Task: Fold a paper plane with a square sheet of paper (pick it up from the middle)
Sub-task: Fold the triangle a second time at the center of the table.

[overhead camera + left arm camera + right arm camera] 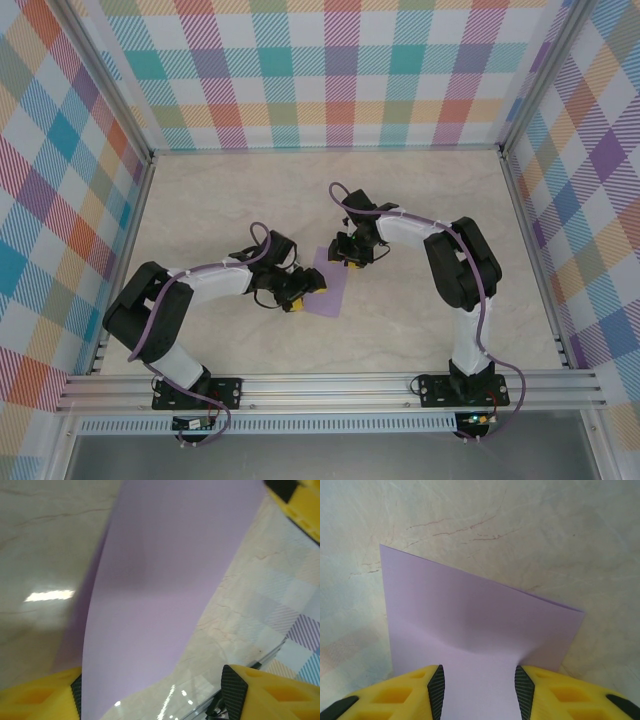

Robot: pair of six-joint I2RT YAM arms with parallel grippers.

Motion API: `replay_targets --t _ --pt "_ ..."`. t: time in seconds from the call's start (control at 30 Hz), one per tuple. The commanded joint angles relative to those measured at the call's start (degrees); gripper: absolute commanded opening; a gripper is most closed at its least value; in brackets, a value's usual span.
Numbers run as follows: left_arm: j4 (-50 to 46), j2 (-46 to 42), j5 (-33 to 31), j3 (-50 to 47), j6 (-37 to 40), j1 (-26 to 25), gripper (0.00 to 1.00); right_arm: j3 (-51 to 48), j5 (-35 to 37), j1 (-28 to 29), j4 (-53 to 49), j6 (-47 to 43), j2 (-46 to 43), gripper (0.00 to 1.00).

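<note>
Yellow fingers (395,695) of the right gripper (480,690) stand apart right under its wrist camera, and the square sheet of paper (480,610) runs between their dark pads with a soft dent just ahead of them. I cannot tell whether they actually pinch it. A second lavender layer peeks out along the sheet's far right edge. From above, the sheet lies near the middle of the pale marbled surface (200,200), a little toward the near edge, with the right gripper at its far end. The left gripper (297,292) is at its left side. Its fingers (270,692) are also apart: the paper rises close beside one, and the other is clear of it.
</note>
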Motion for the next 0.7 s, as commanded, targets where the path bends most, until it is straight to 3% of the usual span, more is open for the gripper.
replay_targets --t 0.0,0.13,0.33,0.67 --pt "5.8 -1.1 2.7 -0.8 -1.3 -0.2 0.62 -1.8 0.5 -0.8 -0.8 -0.3 0.8 0.45" --pt "7.1 -2.9 2.8 -1.2 -0.8 -0.2 0.55 -1.6 -2.0 -1.0 -0.1 -0.7 -0.7 0.39" --pt "8.9 -3.6 3.8 -2.3 -0.9 -0.2 0.48 -1.5 -4.2 -1.0 -0.2 -2.2 -7.6 0.38" --pt "11.9 -2.8 5.9 -2.3 -1.2 -0.6 0.47 -15.8 -8.7 -1.0 3.8 0.3 -21.0 0.33"
